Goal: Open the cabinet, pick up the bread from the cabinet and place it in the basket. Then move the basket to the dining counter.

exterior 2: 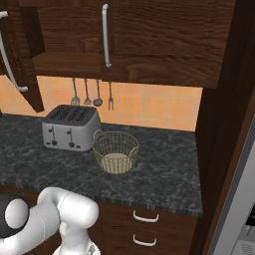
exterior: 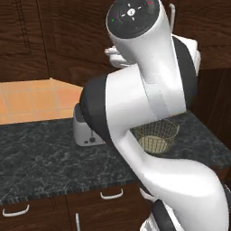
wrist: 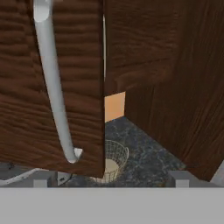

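While the fingers (wrist: 109, 178) stand released, the cabinet (wrist: 83, 87) door's handle (wrist: 54, 87) hangs above their left tip.

Kitchen, toaster (exterior 2: 69, 128), hanging utensils (exterior 2: 92, 92), black counter (exterior 2: 164, 172)

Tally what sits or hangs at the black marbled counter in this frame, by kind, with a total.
Silver four-slot toaster: 1
Round golden-tan wire mesh basket: 1
Hanging metal utensils: 4
Total: 6
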